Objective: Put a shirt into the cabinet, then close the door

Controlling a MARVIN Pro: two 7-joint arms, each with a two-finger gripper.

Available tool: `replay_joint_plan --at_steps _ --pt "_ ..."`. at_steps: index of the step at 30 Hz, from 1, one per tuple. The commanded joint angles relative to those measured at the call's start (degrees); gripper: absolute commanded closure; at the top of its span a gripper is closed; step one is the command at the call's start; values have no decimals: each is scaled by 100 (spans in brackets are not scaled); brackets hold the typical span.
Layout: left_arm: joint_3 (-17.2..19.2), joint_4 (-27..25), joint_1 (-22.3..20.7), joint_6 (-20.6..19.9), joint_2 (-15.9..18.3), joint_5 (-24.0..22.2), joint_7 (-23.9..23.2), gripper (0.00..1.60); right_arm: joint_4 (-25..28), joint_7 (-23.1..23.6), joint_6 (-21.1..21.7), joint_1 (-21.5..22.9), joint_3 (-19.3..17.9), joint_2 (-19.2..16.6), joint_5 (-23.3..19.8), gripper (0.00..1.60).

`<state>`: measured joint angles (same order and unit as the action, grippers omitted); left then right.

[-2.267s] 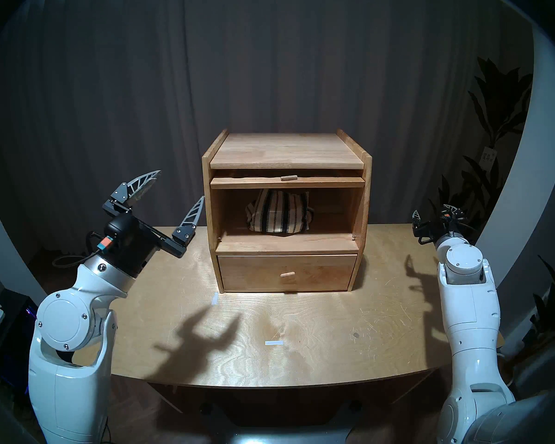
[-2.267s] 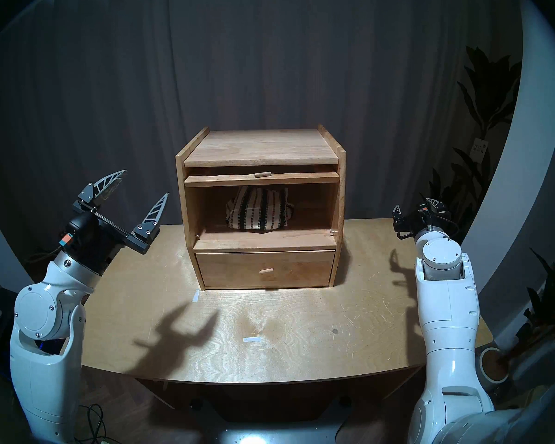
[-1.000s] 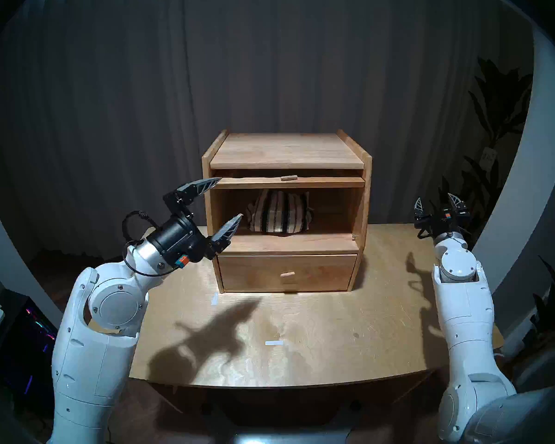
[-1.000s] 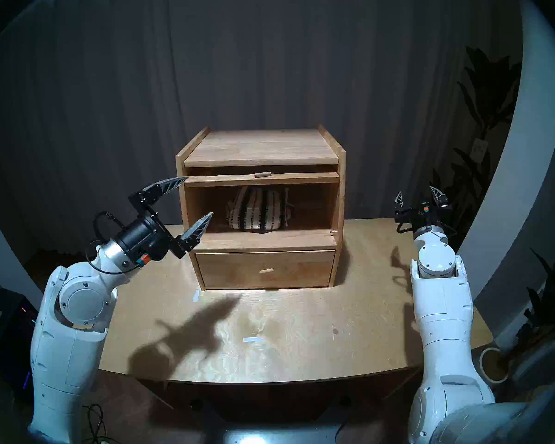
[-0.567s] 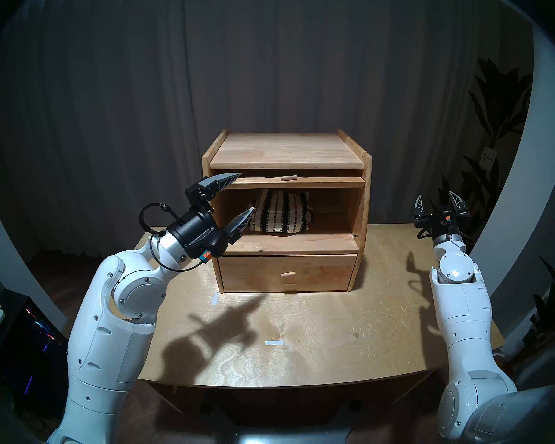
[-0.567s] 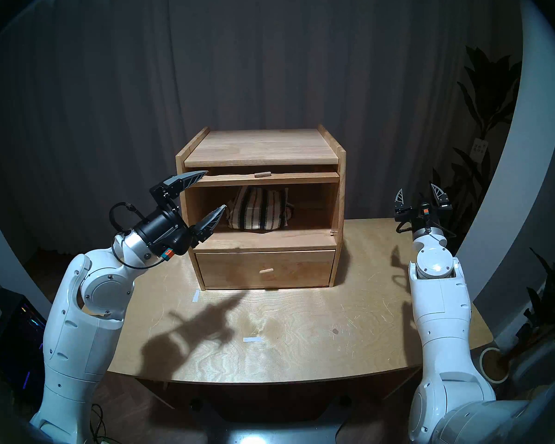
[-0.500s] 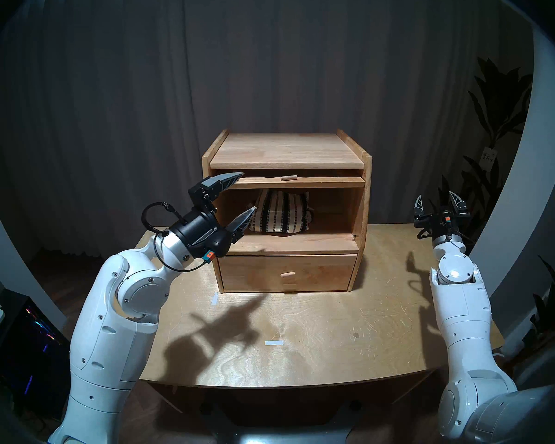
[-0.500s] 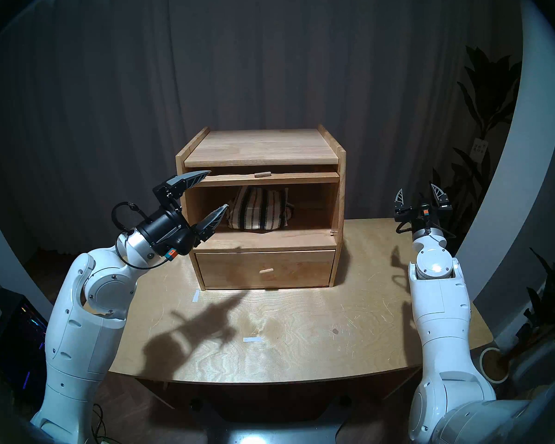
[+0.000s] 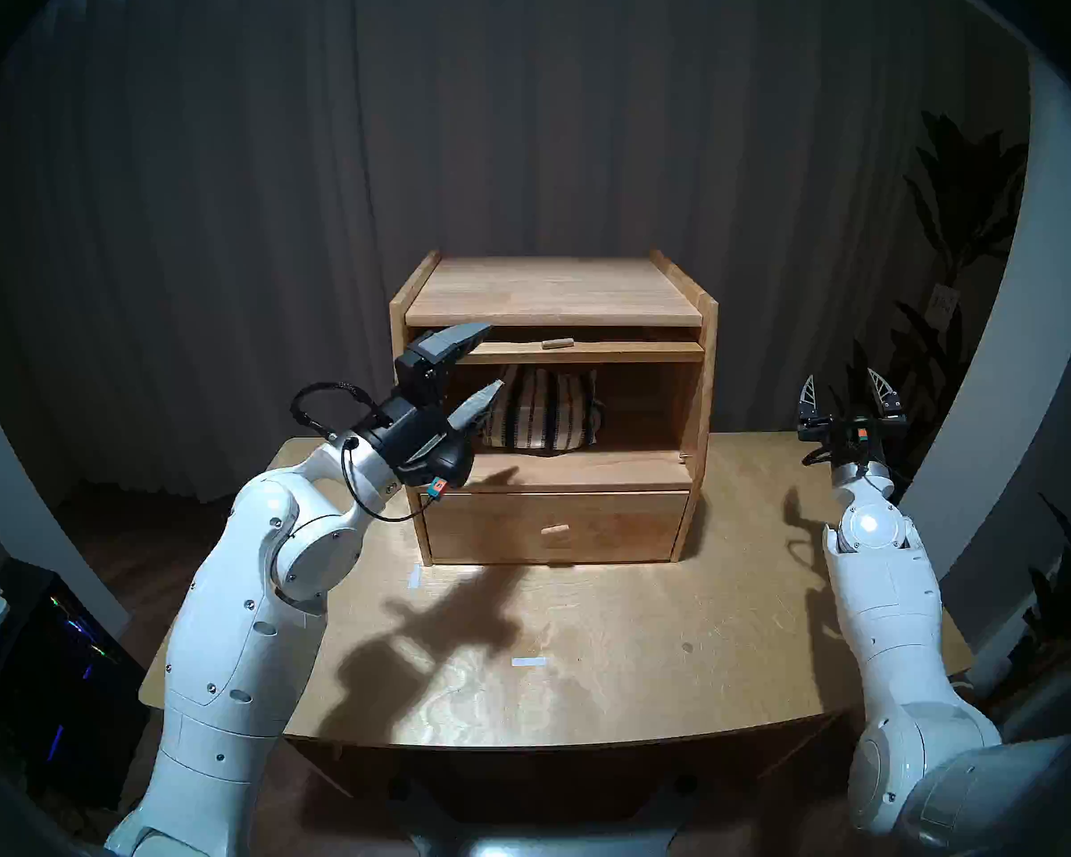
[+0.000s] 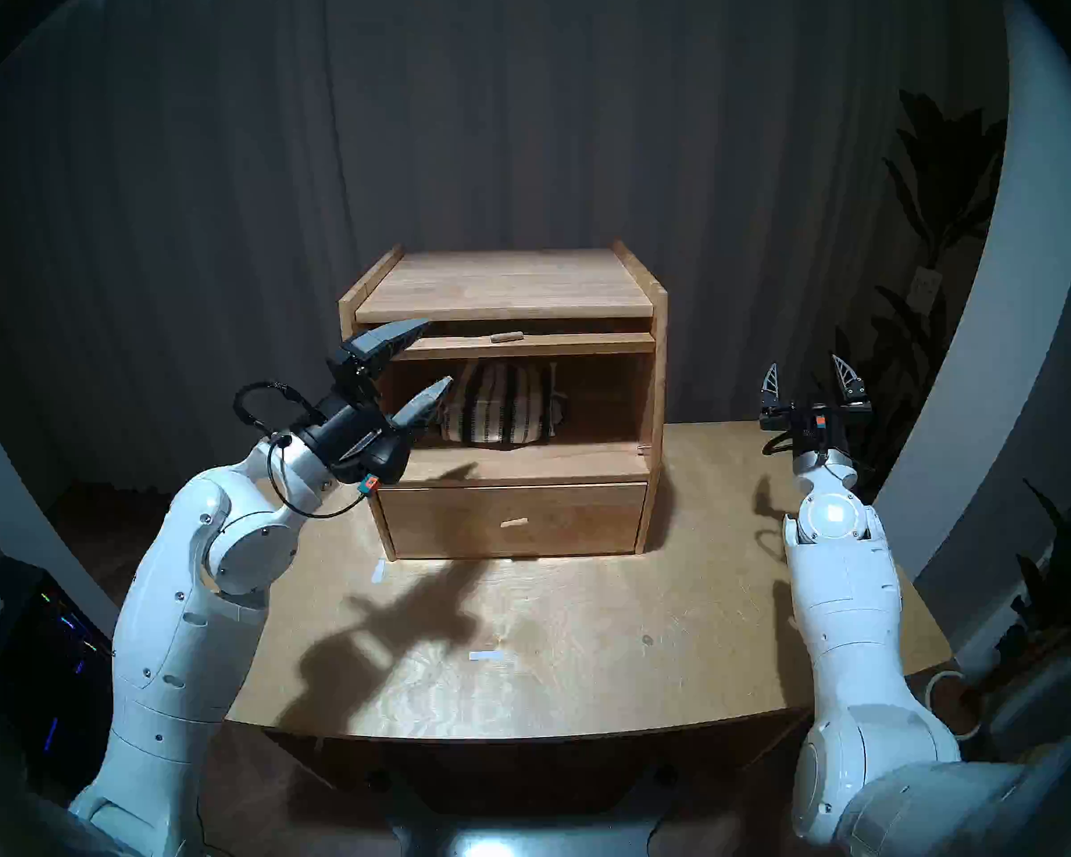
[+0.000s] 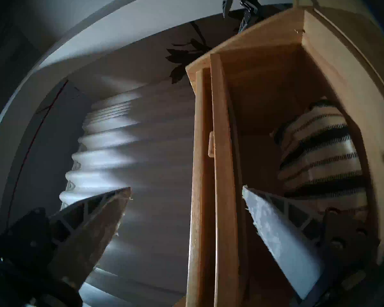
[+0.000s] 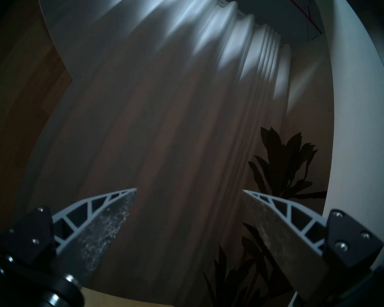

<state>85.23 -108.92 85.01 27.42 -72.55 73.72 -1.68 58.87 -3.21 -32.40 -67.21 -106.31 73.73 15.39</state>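
Shirt step looks done: the shirt sits inside the cabinet, in the big compartment above the drawer, toward the back and roughly centred, nothing holding it. What's left is the door: it's lifted flat and mostly slid in under the cabinet top, front edge and peg handle showing above the opening, so not closed yet. Our left gripper is at the cabinet's front left corner, jaws wide apart and empty; one fingertip is up at the slot above the door edge, the other in front of the compartment just left of the shirt. We can't tell whether either finger touches wood. In the left wrist view the door edge runs between the two fingers, so we read this as lining up to pull the door out and swing it down. Our right gripper is well off the cabinet's right side, jaws spread, nothing in them, doing nothing toward the door. Drawer is shut, and the task doesn't need it.
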Motion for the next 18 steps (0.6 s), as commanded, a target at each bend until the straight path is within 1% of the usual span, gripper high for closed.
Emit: replay_joint_plan --at_steps 1,2,3,4,6,8,9,10,12,13,14,18 --pt "17 108 -306 -459 -278 525 628 0 -208 -188 -622 332 33 -91 74 0" --pt "42 87 -198 -539 -483 277 677 0 -292 -232 -714 373 48 -102 98 0" --pt "51 37 -87 -573 -593 116 718 0 -399 -276 -856 422 58 -114 128 0" --pt "73 -99 137 -478 -673 -337 522 0 -384 -266 -842 414 55 -112 125 0" --pt "45 -341 498 -347 -619 -491 400 0 -370 -257 -810 405 56 -111 125 0" --pt "-10 -326 612 -332 -629 -564 275 0 -381 -254 -794 400 59 -113 131 0" --pt "-25 -324 583 -352 -630 -612 252 0 -391 -258 -796 400 61 -113 137 0" --pt "-27 -419 715 -354 -601 -700 188 0 -404 -265 -801 401 64 -115 146 0" --pt "-26 -523 808 -361 -568 -814 98 0 -414 -274 -805 399 69 -117 157 0" --pt "0 -632 973 -371 -565 -904 46 0 -420 -281 -814 402 72 -119 165 0" --pt "3 -633 879 -405 -571 -974 -20 0 -427 -288 -821 405 75 -120 172 0" --pt "57 -968 1276 -487 -601 -1275 -266 0 -455 -318 -863 425 85 -128 202 0"
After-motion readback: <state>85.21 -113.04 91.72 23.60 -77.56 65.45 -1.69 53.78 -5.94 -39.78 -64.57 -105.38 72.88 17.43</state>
